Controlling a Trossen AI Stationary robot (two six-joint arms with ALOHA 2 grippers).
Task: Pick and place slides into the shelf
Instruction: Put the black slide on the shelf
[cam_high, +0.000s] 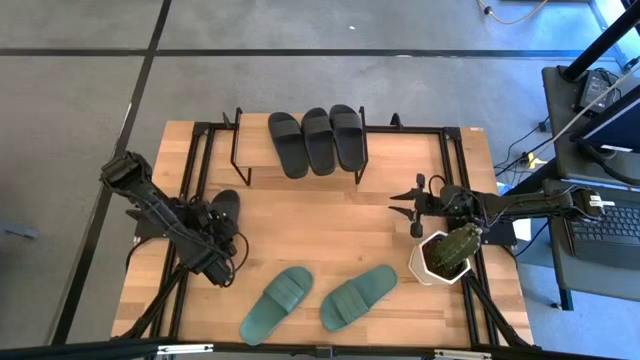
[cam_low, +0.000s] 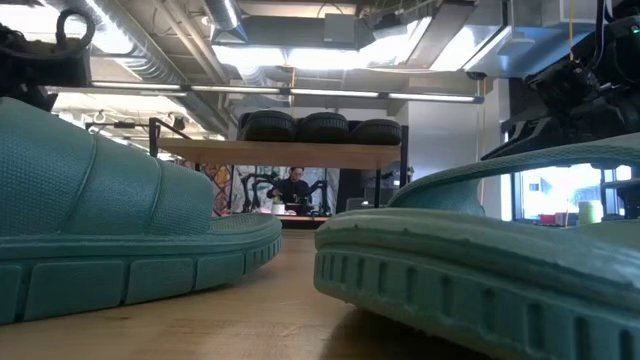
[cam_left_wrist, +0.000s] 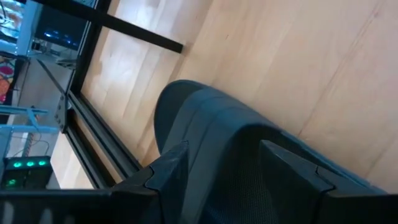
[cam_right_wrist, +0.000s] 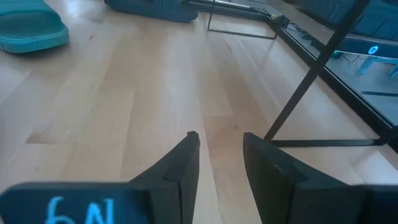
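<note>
L gripper (cam_high: 222, 222): mine, at the table's left side, down on a black slide (cam_high: 226, 206); in my L wrist view my fingers (cam_left_wrist: 166, 171) straddle that slide's strap, one each side, open.
That black slide: lies on the table (cam_high: 330, 215) near the left edge, just in front of the shelf's left leg, apart from the rest.
R gripper (cam_high: 407, 209): mine, at the table's right side, well above bare wood; fingers (cam_right_wrist: 184, 158) narrow, small gap, nothing betw them.
Shelf (cam_high: 255, 150): at the far edge of the table, centre-left; wooden top board on thin black legs.
On shelf: 3 black slides (cam_high: 317, 139) side by side on the top board, touching or nearly so; low view shows them as 3 dark humps (cam_low: 322, 127) on the board.
Teal slides: 2, on the table near the front edge. L one (cam_high: 277, 303) and R one (cam_high: 358, 295) lie angled, near each other, not touching.
Pot (cam_high: 437, 258): white, w/ a green plant, at the table's right edge, just beside my R arm.
Background: a person (cam_low: 293, 188) seated far off, seen under the shelf board in low view.
</note>
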